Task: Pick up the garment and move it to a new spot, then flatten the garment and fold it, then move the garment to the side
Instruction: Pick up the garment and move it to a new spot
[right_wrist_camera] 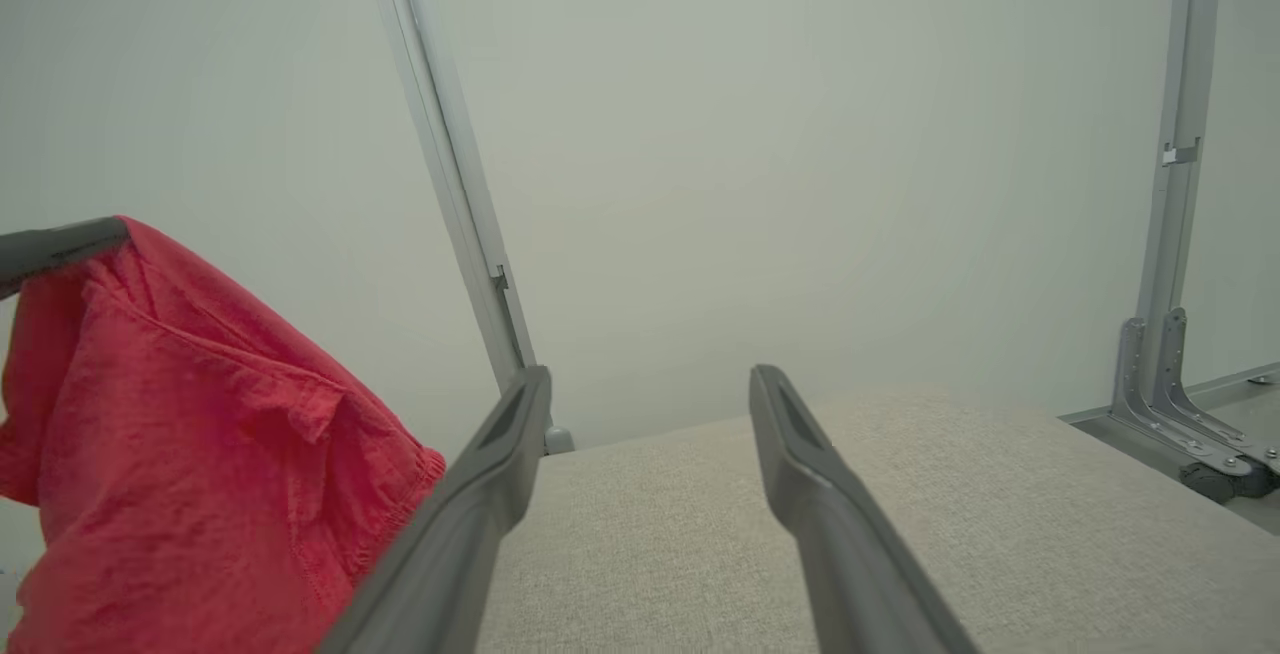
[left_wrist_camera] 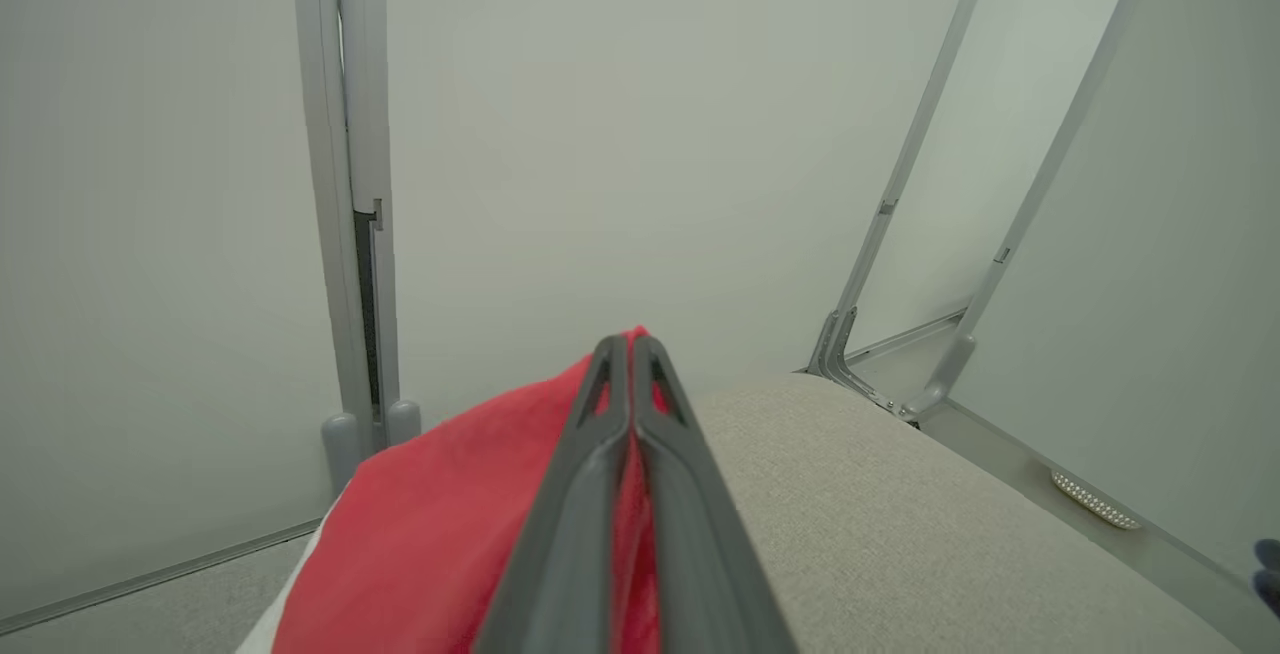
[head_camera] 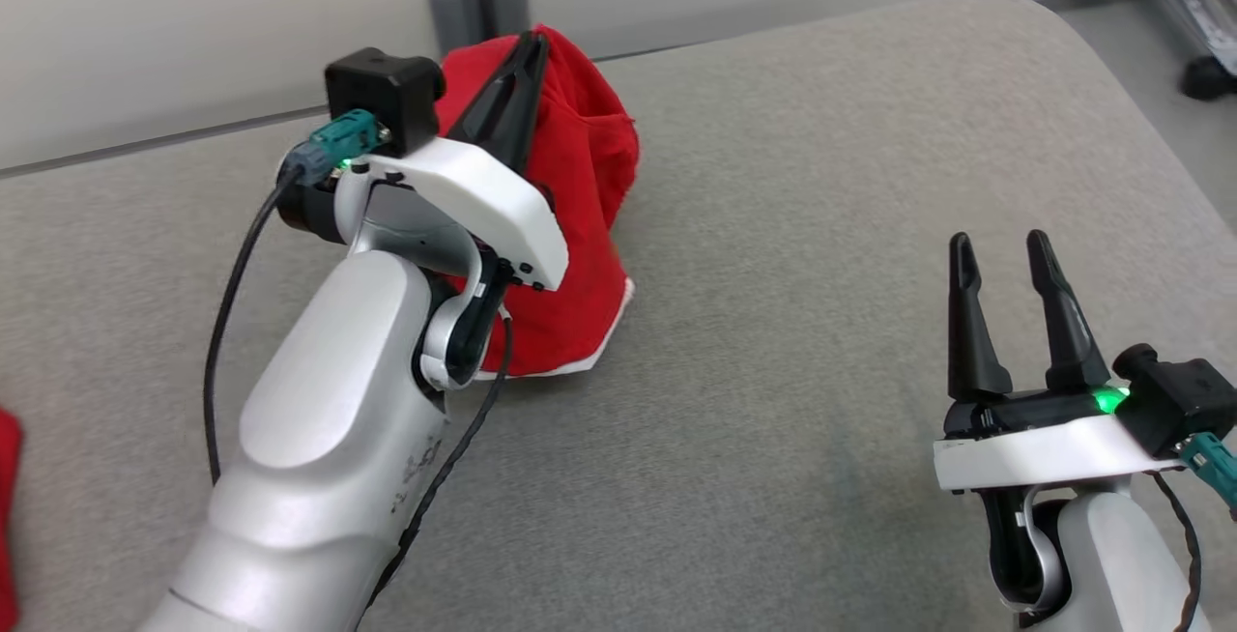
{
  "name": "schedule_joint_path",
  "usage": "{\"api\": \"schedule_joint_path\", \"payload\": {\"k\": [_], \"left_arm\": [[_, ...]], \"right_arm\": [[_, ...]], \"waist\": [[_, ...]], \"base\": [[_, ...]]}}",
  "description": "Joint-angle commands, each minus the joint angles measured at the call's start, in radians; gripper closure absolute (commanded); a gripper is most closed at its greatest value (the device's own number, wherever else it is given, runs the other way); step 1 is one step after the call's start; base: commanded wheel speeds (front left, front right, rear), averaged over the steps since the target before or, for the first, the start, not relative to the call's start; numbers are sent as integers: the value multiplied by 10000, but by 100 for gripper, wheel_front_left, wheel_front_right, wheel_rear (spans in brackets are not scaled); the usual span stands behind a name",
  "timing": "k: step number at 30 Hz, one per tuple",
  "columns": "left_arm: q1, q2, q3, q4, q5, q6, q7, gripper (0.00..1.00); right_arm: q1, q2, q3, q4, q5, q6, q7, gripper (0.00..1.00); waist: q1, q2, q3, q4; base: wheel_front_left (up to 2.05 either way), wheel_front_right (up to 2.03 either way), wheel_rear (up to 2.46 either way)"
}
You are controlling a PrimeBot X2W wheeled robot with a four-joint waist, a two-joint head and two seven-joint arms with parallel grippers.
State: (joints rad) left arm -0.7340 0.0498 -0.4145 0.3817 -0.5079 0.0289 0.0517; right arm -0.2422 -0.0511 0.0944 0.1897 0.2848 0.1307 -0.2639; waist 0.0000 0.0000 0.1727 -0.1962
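You had the left gripper (head_camera: 533, 41) pressed together on the top of the red garment (head_camera: 580, 168), with cloth pinched between its two fingers, so that the garment hung from the tips in a peak. The garment was over the far left part of the grey pad (head_camera: 821, 226), near the pad's far edge and in front of the pale wall (head_camera: 145, 33). Its white-edged lower hem seemed to touch the pad, though the arm hid part of it. Your right gripper (head_camera: 999, 244) was spread wide with nothing between its fingers, over the pad's near right part, well apart from the garment, fingers pointing toward the wall. A patch of red (head_camera: 6, 516) showed at the left edge of the head view; what it was could not be told.
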Motion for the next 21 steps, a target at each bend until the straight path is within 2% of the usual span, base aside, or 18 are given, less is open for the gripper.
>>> {"api": "schedule_joint_path", "payload": {"k": [1,6,9,11,15,21], "left_arm": [[-314,31,-290,501,-411,178,-308,0],[-695,43,-600,1483,-700,328,-944,0],[-864,117,-426,1982,-711,247,-1554,0],[-920,328,-308,2118,-745,-3,-2034,0],[-422,743,114,2129,-846,-180,-2781,0],[1148,1337,262,1225,-533,-579,-3145,0]], "right_arm": [[-80,-5,85,57,163,1,-9,0],[-7,-3,109,64,343,1,-9,0],[125,-4,-52,52,307,1,-9,0],[145,-2,-125,63,194,1,-9,0],[338,-7,-368,41,-45,1,-9,0],[650,-174,-512,-6,-556,1,-9,0]], "waist": [[0,0,332,-553],[0,0,353,-685],[0,0,288,-475],[0,0,218,-230],[0,0,2,464],[0,0,-372,1669]], "base": [[0,0,0],[0,0,0],[0,0,0],[0,0,0],[0,0,0],[0,0,0]]}}
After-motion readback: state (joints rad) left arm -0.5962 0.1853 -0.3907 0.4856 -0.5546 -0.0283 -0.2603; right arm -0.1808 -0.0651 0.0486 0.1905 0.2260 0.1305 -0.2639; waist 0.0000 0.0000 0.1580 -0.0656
